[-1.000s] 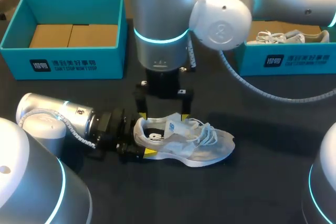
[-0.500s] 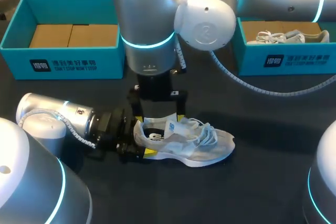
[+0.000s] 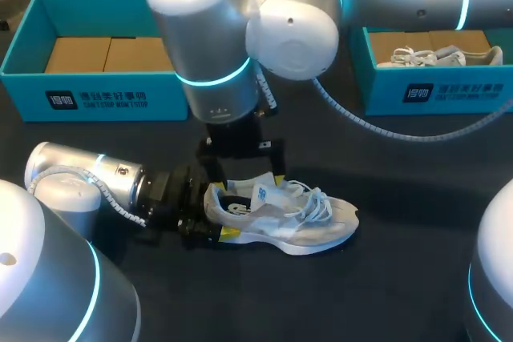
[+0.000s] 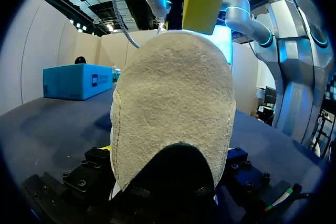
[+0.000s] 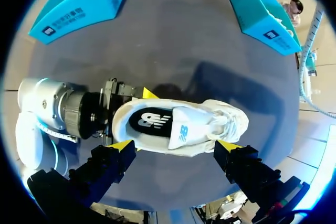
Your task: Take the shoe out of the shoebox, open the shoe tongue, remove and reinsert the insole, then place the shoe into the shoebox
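A white mesh shoe (image 3: 288, 214) lies on its sole on the black table, toe pointing right. My left gripper (image 3: 218, 212) comes in low from the left, and its fingers stand open on both sides of the heel (image 4: 173, 98). In the right wrist view one yellow left fingertip (image 5: 148, 94) shows beside the heel. My right gripper (image 3: 247, 172) hangs open just above the shoe's mouth, touching nothing. Its wrist view looks straight down on the dark insole (image 5: 152, 121) and the raised tongue (image 5: 184, 129), with its own gripper (image 5: 174, 144) spread wide. One of its yellow fingertips (image 4: 202, 1) shows above the heel.
A teal shoebox (image 3: 96, 98) with cardboard inside stands at the back left. A second teal shoebox (image 3: 433, 90) at the back right holds another white shoe (image 3: 437, 56). The right arm's cable (image 3: 377, 134) hangs between shoe and right box.
My right arm has swung left, carrying its open gripper a little left over the shoe's heel end. The left gripper and the shoe have stayed put.
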You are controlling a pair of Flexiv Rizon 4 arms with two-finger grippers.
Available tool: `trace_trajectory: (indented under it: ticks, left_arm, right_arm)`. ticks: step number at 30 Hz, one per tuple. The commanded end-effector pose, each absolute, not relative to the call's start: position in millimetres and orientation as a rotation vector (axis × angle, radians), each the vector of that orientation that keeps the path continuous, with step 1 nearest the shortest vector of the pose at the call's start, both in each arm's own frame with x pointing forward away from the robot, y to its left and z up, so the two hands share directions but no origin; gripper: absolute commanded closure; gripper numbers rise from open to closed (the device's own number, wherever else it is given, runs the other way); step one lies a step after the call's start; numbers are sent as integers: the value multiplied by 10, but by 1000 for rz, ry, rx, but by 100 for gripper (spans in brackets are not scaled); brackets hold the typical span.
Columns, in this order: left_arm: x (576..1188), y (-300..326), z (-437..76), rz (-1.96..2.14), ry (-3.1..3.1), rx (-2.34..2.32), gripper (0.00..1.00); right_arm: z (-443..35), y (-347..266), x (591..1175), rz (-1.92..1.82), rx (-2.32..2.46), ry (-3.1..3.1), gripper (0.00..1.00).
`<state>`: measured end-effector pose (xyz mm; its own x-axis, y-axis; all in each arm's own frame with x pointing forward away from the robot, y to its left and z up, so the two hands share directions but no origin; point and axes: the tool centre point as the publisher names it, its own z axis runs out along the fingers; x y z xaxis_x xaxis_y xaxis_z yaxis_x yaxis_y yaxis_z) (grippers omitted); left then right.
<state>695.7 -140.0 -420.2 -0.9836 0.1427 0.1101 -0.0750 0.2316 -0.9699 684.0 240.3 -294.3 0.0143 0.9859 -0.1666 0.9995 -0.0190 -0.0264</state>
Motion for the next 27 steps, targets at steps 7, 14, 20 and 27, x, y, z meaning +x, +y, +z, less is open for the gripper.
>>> trace_trajectory:
  ticks: [7, 14, 20, 27]
  left_arm:
    - [6956, -1406, -4220, 1840, -2323, -65, 100]
    - [6956, -1406, -4220, 1840, -2323, -65, 100]
    - [6956, -1406, -4220, 1840, -2323, -65, 100]
    - [6956, -1406, -4220, 1840, -2323, -65, 100]
  right_arm:
    - [-3035, 2433, 6795, -222, 2433, 1581, 0]
    - [-3110, 2299, 6824, -212, 2438, 1545, 0]
    - [-3196, 2207, 6879, -207, 2437, 1524, 0]
    - [-3279, 2133, 6925, -210, 2438, 1500, 0]
